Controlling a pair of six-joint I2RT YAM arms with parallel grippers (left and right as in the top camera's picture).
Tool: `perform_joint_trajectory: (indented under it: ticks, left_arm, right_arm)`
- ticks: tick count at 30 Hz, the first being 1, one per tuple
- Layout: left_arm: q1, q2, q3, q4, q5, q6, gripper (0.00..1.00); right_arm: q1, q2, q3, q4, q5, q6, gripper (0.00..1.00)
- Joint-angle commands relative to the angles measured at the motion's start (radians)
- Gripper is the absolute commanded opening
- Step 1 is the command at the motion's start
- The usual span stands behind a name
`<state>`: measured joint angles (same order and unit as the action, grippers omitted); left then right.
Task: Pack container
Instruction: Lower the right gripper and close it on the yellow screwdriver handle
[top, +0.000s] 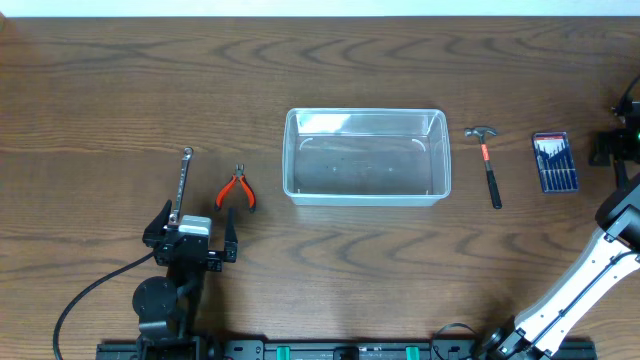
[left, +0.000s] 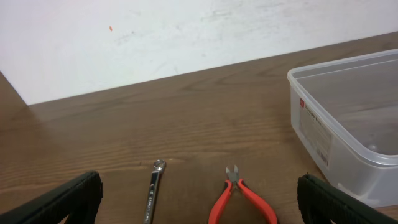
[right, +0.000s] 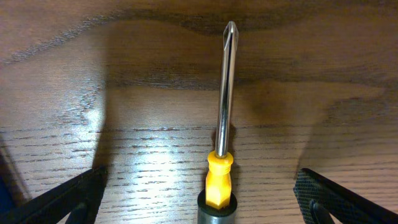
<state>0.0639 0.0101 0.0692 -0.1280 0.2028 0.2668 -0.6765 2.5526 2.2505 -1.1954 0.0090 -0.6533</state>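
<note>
Container is sitting empty in the middle of the bench, long axis running left to right, ahead and rightward of the released left fingers, which are hovering farther from it than the pliers, while the spread right fingers are straddling a screwdriver.

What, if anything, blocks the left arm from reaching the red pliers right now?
Probably nothing. The left gripper stands open just short of the pliers, bare table between them; the wrench and the tub lie apart to either side.

Screwdriver handle cut off at btm edge; container cropped on rt
</note>
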Motion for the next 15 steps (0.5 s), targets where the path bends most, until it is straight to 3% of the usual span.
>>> perform_joint_trajectory:
  ticks: [1,15]
  left_arm:
    - [0.004,-0.006,-0.029,-0.008,-0.005,0.009,0.98]
    - [0.004,-0.006,-0.029,-0.008,-0.005,0.009,0.98]
  right_arm:
    - [-0.008,0.051,0.007,-0.006,0.02,0.024,0.99]
    - [-0.025,0.051,0.009,-0.02,0.01,0.027,0.94]
